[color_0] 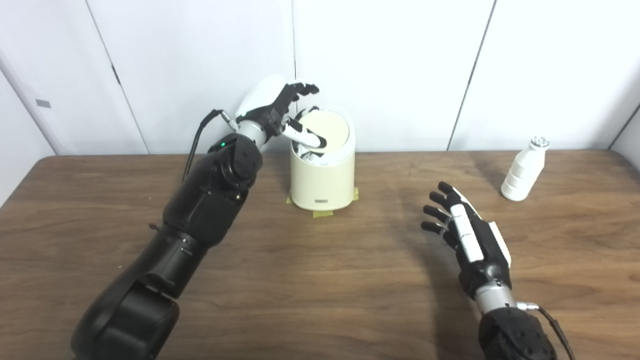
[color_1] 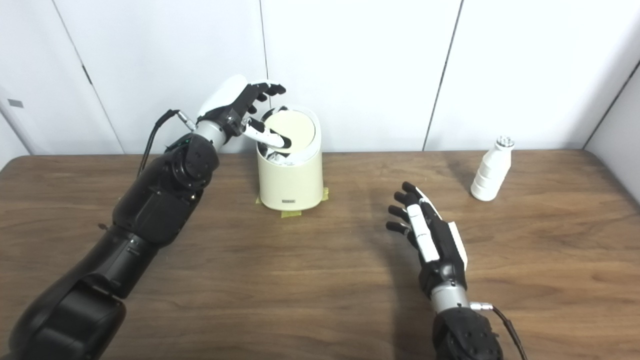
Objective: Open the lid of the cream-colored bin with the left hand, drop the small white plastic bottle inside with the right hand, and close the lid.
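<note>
A black-and-white left hand (color_0: 280,107) is pressing its thumb onto the tilted round lid (color_0: 327,130) of a cream-coloured cylindrical bin (color_0: 322,177), which is standing on a brown wooden bench (color_0: 320,280). The right hand (color_0: 462,230) is hovering with fingers spread, holding nothing. A small white ribbed plastic bottle (color_0: 524,170) is standing upright well to the right.

Bright, even overhead light; soft shadows on the table (color_0: 320,280); slightly soft focus, no glare.
</note>
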